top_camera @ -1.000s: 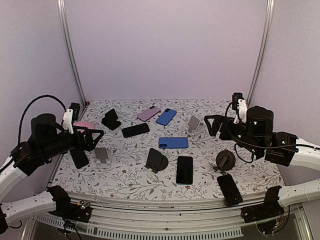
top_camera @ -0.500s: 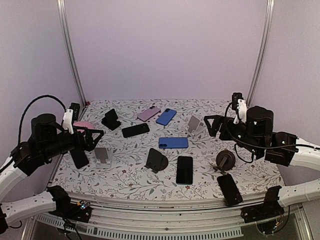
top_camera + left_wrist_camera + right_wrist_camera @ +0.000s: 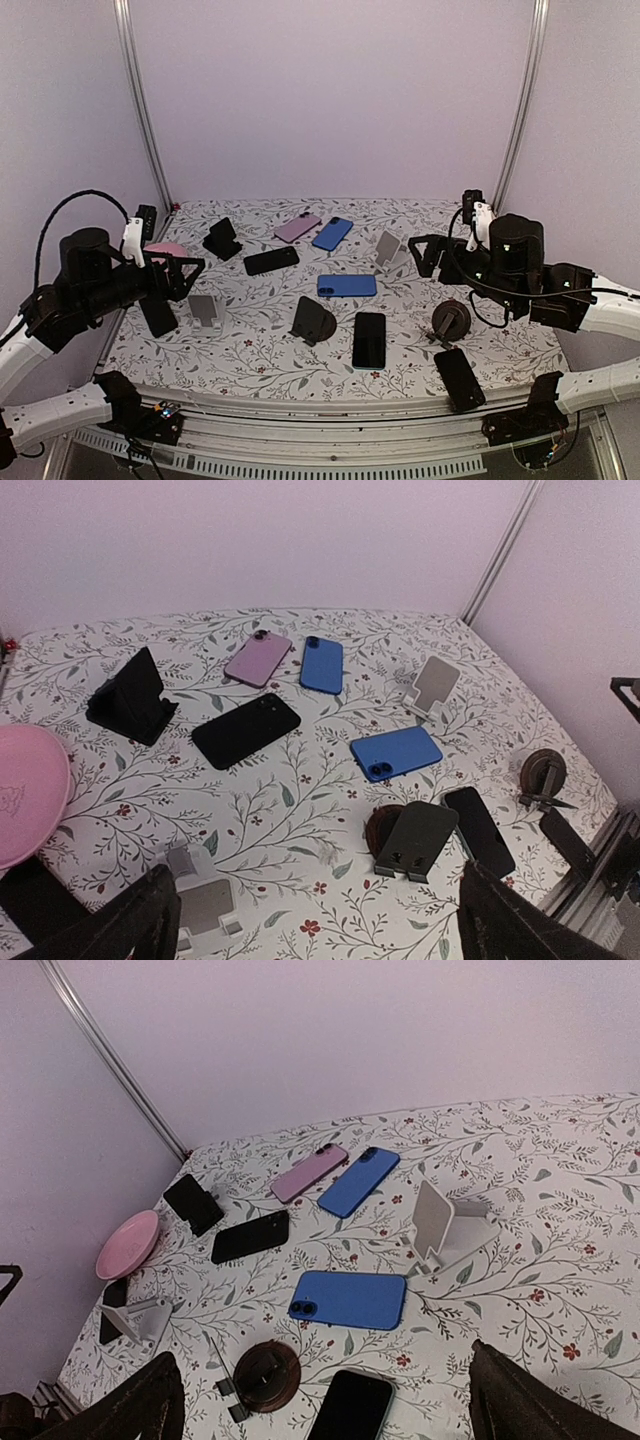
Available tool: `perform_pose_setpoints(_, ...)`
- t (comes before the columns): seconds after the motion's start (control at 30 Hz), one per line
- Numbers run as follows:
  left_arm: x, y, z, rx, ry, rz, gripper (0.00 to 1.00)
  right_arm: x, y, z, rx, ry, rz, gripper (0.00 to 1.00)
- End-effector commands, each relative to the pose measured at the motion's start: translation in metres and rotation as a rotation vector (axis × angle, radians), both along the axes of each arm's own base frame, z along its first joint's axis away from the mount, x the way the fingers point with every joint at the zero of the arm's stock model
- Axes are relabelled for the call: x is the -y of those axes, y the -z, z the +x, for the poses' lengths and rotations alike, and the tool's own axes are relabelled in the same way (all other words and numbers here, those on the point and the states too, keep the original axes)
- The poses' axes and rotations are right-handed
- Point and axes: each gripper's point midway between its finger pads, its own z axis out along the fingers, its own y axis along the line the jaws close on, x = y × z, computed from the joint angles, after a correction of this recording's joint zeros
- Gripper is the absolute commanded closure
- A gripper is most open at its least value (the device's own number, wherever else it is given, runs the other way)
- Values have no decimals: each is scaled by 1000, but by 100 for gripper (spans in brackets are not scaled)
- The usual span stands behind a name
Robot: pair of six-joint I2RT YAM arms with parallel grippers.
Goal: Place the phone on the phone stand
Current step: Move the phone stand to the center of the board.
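Observation:
Several phones lie flat on the floral table: a lilac phone (image 3: 297, 228), a blue phone (image 3: 332, 233), a black phone (image 3: 271, 261), a second blue phone (image 3: 347, 286) at the centre, and a black phone lying screen-up (image 3: 369, 339). The stands are a black stand (image 3: 221, 239), a white stand (image 3: 391, 248), a grey stand (image 3: 204, 310), a dark stand (image 3: 313, 320) and a round stand (image 3: 451, 320). My left gripper (image 3: 185, 275) hangs open and empty over the left side; it also shows in the left wrist view (image 3: 320, 930). My right gripper (image 3: 430, 255) hangs open and empty over the right side; it also shows in the right wrist view (image 3: 330, 1405).
A pink disc (image 3: 165, 250) sits at the far left. One black phone (image 3: 158, 316) lies by the left edge and another (image 3: 459, 378) near the front right edge. Metal frame posts (image 3: 140, 110) stand at the back corners.
Both arms have shifted only very slightly. Nothing on the table has moved.

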Motion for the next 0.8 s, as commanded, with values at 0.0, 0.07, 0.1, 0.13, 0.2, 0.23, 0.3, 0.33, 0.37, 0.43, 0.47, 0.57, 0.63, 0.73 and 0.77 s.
perform_pose_setpoints(0.0, -4, -6, -2, 28, -10, -3, 3, 9, 17, -1, -108, 52, -20, 1)
perform_pose_setpoints(0.07, -4, -8, -3, 32, -10, -6, 3, 15, 34, -2, -164, 64, -17, 1)
perform_pose_setpoints(0.1, -5, -9, -4, 34, -10, -9, 3, 17, 43, -3, -191, 69, -2, 1)
perform_pose_setpoints(0.13, -5, -10, -4, 39, -10, -13, 3, 19, 53, -4, -214, 71, -5, 1)
perform_pose_setpoints(0.2, -6, -12, -5, 47, -12, -17, 3, 23, 72, -9, -262, 79, 0, 1)
perform_pose_setpoints(0.23, -6, -14, -6, 52, -11, -19, 3, 25, 83, -12, -291, 85, 10, 1)
perform_pose_setpoints(0.3, -7, -16, -7, 59, -9, -24, 3, 25, 103, -20, -344, 77, 27, 1)
perform_pose_setpoints(0.33, -7, -16, -8, 62, -6, -28, 3, 24, 112, -24, -366, 66, 43, 1)
perform_pose_setpoints(0.37, -7, -18, -8, 66, -3, -31, 3, 26, 125, -29, -393, 60, 38, 1)
perform_pose_setpoints(0.43, -7, -18, -9, 69, -3, -32, 3, 26, 143, -38, -439, 41, 50, 1)
perform_pose_setpoints(0.47, -7, -19, -9, 70, -2, -33, 3, 27, 153, -43, -461, 36, 58, 1)
perform_pose_setpoints(0.57, -7, -18, -9, 68, -5, -32, 3, 30, 167, -52, -482, 52, 61, 1)
perform_pose_setpoints(0.63, -8, -17, -8, 66, -9, -31, 3, 30, 174, -55, -489, 54, 69, 1)
perform_pose_setpoints(0.73, -8, -16, -7, 63, -14, -28, 3, 39, 178, -51, -476, 106, 65, 1)
perform_pose_setpoints(0.77, -8, -16, -7, 62, -16, -27, 3, 43, 175, -48, -460, 127, 66, 1)
